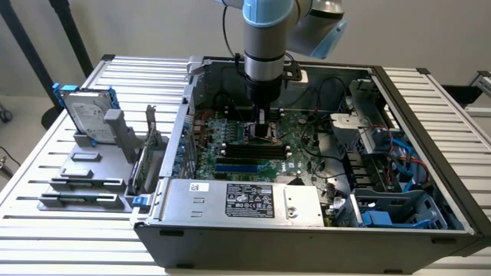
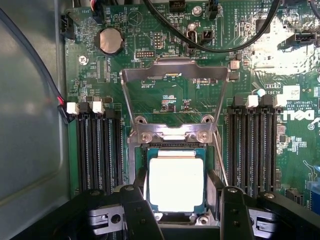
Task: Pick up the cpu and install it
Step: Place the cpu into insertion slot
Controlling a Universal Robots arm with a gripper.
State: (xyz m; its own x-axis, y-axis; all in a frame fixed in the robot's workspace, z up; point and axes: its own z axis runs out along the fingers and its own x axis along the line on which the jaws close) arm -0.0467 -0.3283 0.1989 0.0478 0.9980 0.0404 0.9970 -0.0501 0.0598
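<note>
The arm points straight down into the case — gripper fingers closed on the cpu in its socket. Motherboard reads "DELL".

Pale wall — slatted metal table

Bench: we see a white slatted bench.
Centre: an open computer case rests on it.
Exterior view's left: a grey parts holder carries an upright hard drive.
</note>
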